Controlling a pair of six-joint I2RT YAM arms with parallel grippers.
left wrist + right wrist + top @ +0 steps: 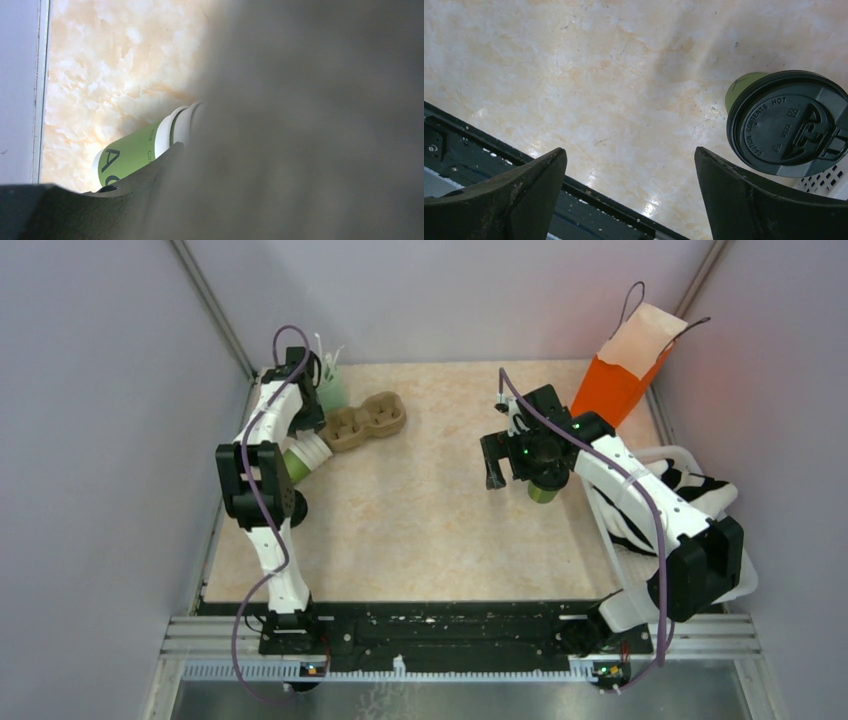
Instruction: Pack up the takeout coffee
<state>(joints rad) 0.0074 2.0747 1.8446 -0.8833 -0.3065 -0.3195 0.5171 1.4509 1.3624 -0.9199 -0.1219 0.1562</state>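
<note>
The takeout coffee [789, 122], probably light and crushable, wants a gentle mid-wall pinch from the spread-jawed right gripper [629, 155] just beside it; the left gripper [310, 418] I cannot tell.

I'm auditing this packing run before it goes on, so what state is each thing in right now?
takeout coffee: upright, lid on, ungripped.
right gripper: open, empty.
left gripper: open or shut, cannot tell.
stack of paper cups: lying on its side.
orange paper bag: tilted, mouth open.
cup carrier: empty.
</note>
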